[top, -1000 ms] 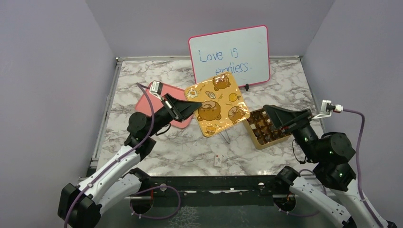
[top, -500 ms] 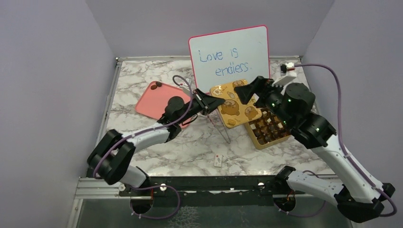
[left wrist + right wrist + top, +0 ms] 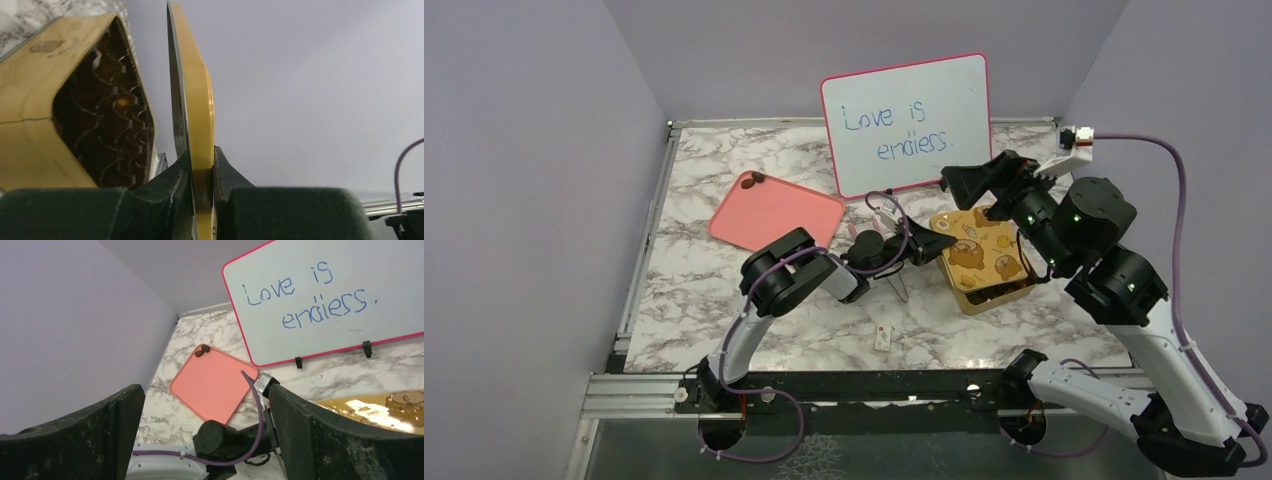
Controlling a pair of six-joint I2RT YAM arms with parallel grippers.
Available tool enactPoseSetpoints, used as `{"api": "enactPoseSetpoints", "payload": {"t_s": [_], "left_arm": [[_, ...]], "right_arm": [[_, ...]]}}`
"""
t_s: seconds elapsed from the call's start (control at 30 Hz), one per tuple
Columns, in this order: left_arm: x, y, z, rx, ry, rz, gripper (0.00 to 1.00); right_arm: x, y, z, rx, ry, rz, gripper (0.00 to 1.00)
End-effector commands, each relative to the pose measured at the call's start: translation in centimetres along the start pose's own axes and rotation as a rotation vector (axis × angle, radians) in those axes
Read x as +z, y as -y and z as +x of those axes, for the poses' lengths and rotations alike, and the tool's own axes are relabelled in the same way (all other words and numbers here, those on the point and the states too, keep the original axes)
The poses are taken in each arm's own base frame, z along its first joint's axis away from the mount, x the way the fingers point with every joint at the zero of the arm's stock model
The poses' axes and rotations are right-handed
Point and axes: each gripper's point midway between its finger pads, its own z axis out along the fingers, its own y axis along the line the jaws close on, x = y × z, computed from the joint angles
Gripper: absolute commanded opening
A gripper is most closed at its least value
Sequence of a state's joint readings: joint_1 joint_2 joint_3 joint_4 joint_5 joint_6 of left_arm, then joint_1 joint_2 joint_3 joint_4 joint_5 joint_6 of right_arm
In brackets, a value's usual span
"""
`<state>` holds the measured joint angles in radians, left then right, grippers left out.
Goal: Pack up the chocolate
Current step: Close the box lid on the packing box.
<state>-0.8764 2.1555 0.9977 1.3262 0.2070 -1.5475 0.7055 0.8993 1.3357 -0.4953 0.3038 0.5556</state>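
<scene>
**Left tool holds the lid over the chocolate box; right tool hangs open above it**

The left tool point(image 3: 202, 167) is clamped tight on one edge of the gold lid point(image 3: 196, 95). In the left wrist view the lid runs edge-on between the two fingers. The lid, printed with brown bear figures, hangs over the gold box point(image 3: 1014, 292) and hides most of it from above. It is not seated: the left wrist view shows a clear gap between the lid and the box's open face.

Inside the box are rows of brown fluted cups. One tan chocolate piece point(image 3: 123, 102) shows among them; the rest of the filling is too dark to count.

Two more dark pieces point(image 3: 752, 180) lie together in the far corner of the pink tray point(image 3: 779, 215), well apart from the box, on the left of the marble worktop point(image 3: 704, 290).

The right tool point(image 3: 954, 180) is raised above the far side of the lid, just in front of the whiteboard point(image 3: 909, 120). Its fingers point(image 3: 75, 440) stand wide apart with nothing between them.

A small white tag point(image 3: 884, 338) lies on the worktop nearer the arm bases.
</scene>
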Motion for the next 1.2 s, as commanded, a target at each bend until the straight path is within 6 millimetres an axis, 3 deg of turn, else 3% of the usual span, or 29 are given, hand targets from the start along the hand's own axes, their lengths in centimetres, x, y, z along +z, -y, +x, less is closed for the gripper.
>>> {"api": "enactPoseSetpoints", "payload": {"t_s": [0.0,0.2,0.4,0.7,0.93,1.17], "left_arm": [[1.6,2.6,0.4,0.003,0.037,0.146,0.00],[2.6,0.3,0.7,0.077,0.077,0.085,0.00],[3.6,-2.4,0.3,0.017,0.110,0.030,0.00],[5.4,-3.6,2.5,0.037,0.066,-0.008,0.00],[5.2,-5.2,3.4,0.052,0.070,-0.068,0.00],[3.5,-6.6,2.7,0.088,0.115,-0.145,0.04]], "right_arm": [[-1.3,1.2,-1.3,-0.012,0.056,0.045,1.00],[-1.5,2.2,-0.5,-0.019,0.047,0.074,1.00],[-1.5,2.7,-0.1,-0.013,0.041,0.093,1.00],[-1.6,3.8,0.3,-0.033,0.046,0.132,1.00],[-1.5,3.5,0.5,-0.038,0.035,0.117,1.00],[-1.7,3.6,0.8,-0.034,0.033,0.112,1.00]]}}
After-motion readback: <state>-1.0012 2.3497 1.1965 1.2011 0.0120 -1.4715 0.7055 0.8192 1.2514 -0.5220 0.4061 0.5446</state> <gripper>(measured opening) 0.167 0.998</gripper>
